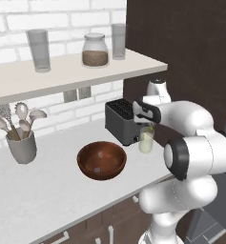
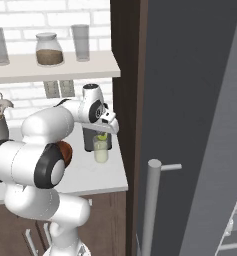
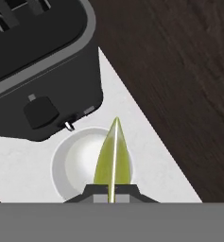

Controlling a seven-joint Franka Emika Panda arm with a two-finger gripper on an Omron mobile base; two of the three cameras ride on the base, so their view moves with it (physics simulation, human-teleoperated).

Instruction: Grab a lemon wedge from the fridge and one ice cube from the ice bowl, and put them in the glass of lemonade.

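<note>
My gripper (image 3: 112,191) is shut on a yellow-green lemon wedge (image 3: 113,158), whose tip points out past the fingertips. Right under the wedge stands the glass of lemonade (image 3: 75,163), a small clear tumbler on the white counter beside the toaster. From the base views the gripper (image 1: 149,125) (image 2: 106,132) hangs just above the glass (image 1: 146,141) (image 2: 101,151), with the wedge (image 2: 103,136) over its rim. The ice bowl (image 1: 86,153), dark reddish-brown wood, sits left of the glass with small pale ice cubes (image 1: 100,154) in it. The grey fridge (image 2: 190,100) rises at the right.
A black toaster (image 1: 120,119) (image 3: 42,61) stands right behind the glass. A grey utensil cup (image 1: 22,147) is at the counter's left. The shelf (image 1: 62,71) above carries tall glasses and a lidded jar (image 1: 95,50). A dark brown cabinet panel (image 3: 179,71) borders the counter on the right.
</note>
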